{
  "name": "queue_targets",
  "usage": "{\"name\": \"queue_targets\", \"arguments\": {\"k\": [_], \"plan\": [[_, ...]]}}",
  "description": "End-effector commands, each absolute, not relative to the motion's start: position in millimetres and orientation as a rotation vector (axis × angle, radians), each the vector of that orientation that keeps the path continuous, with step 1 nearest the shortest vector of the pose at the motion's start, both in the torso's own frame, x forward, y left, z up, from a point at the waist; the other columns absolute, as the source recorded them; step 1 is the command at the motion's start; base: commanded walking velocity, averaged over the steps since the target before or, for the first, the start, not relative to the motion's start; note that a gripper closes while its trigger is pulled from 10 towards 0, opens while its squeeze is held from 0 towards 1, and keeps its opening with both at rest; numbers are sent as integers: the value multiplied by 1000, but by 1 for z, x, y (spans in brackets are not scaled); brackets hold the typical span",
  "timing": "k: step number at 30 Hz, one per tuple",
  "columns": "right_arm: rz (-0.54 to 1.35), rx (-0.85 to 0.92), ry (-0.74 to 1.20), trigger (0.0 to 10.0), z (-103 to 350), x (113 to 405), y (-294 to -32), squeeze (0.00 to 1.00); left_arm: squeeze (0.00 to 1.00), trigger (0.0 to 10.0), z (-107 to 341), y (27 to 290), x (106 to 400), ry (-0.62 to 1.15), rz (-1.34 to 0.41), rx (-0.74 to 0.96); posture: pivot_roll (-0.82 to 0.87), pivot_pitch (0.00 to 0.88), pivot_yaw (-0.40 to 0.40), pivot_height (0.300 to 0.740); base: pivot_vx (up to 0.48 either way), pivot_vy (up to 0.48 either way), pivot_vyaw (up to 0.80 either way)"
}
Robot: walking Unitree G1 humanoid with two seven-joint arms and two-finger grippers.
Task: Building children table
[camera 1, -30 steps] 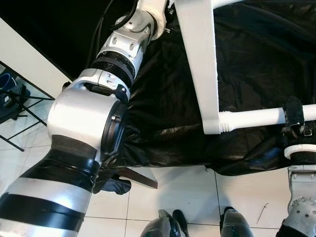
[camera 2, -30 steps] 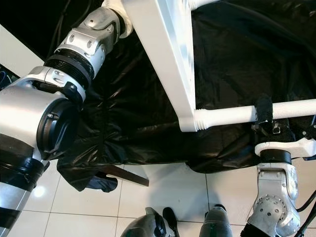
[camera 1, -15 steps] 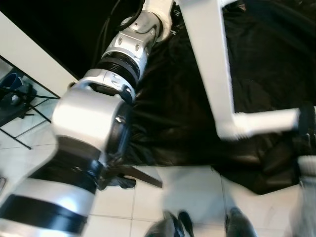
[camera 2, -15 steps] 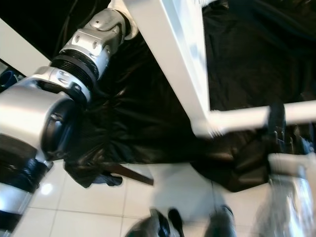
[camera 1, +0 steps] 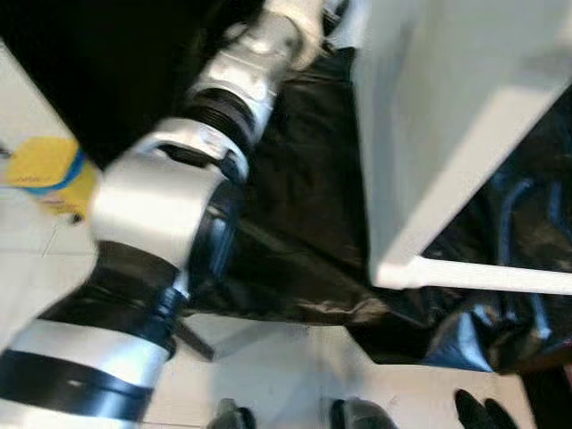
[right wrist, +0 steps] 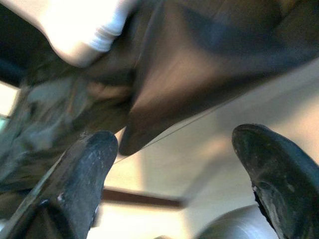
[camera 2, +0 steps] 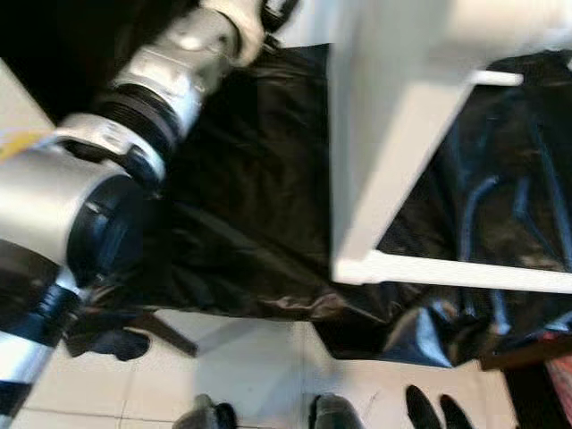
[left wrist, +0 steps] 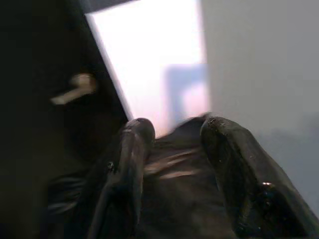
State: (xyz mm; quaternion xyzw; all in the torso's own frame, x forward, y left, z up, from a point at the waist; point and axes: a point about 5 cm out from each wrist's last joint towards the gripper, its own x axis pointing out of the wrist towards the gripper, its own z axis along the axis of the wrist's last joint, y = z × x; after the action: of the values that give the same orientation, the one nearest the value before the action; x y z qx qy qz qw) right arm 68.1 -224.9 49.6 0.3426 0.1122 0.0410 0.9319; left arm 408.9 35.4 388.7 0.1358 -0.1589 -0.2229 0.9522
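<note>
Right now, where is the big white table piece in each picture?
Left eye view: white table piece, upper right, over the black plastic sheet.
Right eye view: upper middle, over the same sheet.
Left wrist view: pale surface beyond the left hand; probably it.
Right wrist view: white rounded end, blurred.
Shared landmark: the black plastic sheet.

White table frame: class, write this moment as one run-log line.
white table frame tilted above black plastic sheet | left gripper open near frame | right gripper open, empty | views blurred
</note>
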Motion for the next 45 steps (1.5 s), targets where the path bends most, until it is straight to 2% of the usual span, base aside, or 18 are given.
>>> {"name": "queue_targets", "arguments": {"k": [1,45], "plan": [[-191,890,83,10000,54,21,-185,0,0,10000,384,18,405,-315,-502,283,-361,225,340,740,0,0,0],[-191,890,83,10000,54,21,-185,0,0,10000,384,18,405,-315,-502,283,-361,225,340,740,0,0,0]]}}
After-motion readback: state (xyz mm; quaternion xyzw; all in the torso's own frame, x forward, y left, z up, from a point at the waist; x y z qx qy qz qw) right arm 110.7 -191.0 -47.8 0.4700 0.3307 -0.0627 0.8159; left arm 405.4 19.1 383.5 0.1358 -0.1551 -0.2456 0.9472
